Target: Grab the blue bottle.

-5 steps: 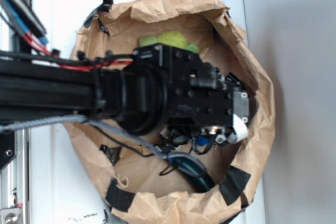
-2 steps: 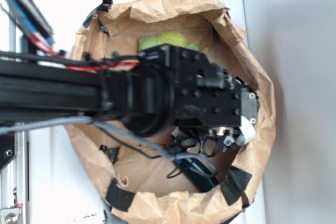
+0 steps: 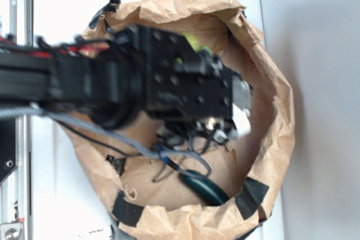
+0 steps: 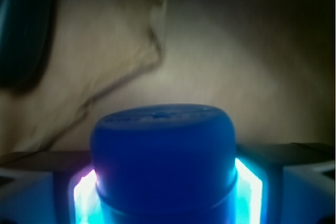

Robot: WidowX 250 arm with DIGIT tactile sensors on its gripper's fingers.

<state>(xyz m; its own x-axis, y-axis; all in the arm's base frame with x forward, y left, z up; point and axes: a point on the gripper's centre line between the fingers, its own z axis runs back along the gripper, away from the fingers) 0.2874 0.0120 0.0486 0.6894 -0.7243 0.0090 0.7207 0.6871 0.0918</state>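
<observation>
Blue bottle (image 4: pixel 163 156) is in the lower middle of the wrist view, matte blue plastic, rounded end facing the camera, no label or writing showing. Gripper (image 4: pixel 164 182) is pinching it, one finger (image 4: pixel 31 187) pressing each side. From outside, the black arm (image 3: pixel 112 82) is reaching in from the left over the paper bag (image 3: pixel 270 82), blurred.

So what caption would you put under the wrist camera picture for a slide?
Close-up from the wrist: the blue bottle sits between the gripper fingers, brown paper bag wall behind.
</observation>
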